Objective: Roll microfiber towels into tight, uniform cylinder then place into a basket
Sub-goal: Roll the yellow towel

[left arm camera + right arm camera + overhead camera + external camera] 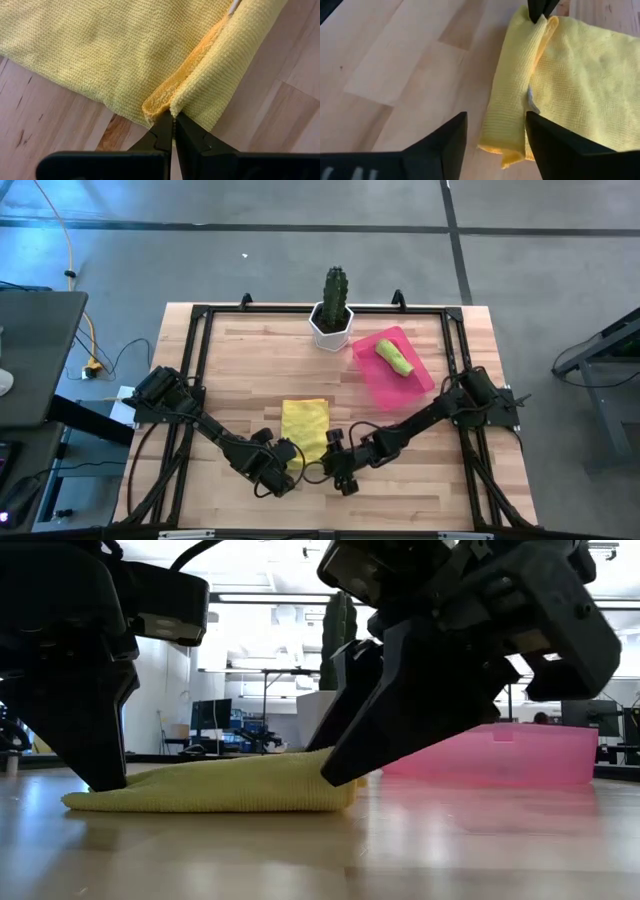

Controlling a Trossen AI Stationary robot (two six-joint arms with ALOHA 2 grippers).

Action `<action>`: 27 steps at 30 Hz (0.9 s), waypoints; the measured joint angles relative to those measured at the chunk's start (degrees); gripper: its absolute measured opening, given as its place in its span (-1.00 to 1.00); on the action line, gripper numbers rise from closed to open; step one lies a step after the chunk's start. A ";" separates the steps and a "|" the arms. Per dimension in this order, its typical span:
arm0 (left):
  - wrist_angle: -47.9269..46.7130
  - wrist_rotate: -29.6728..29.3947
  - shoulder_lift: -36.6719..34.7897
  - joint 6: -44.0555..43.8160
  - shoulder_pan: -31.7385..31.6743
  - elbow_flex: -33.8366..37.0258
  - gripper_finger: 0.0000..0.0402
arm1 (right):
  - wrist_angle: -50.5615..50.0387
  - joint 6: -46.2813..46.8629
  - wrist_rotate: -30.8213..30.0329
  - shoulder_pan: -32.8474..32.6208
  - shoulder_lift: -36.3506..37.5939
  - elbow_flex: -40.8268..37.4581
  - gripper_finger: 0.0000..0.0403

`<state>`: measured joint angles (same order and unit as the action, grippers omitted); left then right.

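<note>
Overhead, table-level and both close wrist cameras share the yellow towel (305,427).

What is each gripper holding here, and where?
Left gripper pinches the yellow towel at the end of its rolled edge. Right gripper, jaws open, straddles the roll's other end, holding nothing.

White hexagonal pot (331,327) with a green cactus (335,286) at the wooden table's (250,370) far edge

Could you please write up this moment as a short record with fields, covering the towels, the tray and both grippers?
yellow towel: on the table, near edge partly rolled
green towel: rolled, lying in the pink tray
left gripper: shut on the roll's end
right gripper: open, astride the roll's other end
cactus pot: beside the tray
</note>
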<state>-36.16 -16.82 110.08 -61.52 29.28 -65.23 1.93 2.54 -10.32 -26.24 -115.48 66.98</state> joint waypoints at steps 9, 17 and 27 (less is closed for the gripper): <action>-0.09 0.04 0.00 0.16 0.00 0.00 -0.98 | -4.96 0.26 -0.34 -1.47 4.07 3.20 -0.02; -0.01 0.17 0.00 -0.01 -0.02 0.00 -0.98 | -3.78 3.99 -1.63 -2.79 -0.09 3.29 -0.02; 0.00 0.17 0.00 -0.43 0.00 0.00 -0.98 | -2.84 3.98 -5.96 -1.09 -3.48 3.28 -0.02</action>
<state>-36.16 -16.65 110.08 -61.95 29.28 -65.23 -0.91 6.53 -16.29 -27.33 -118.96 70.26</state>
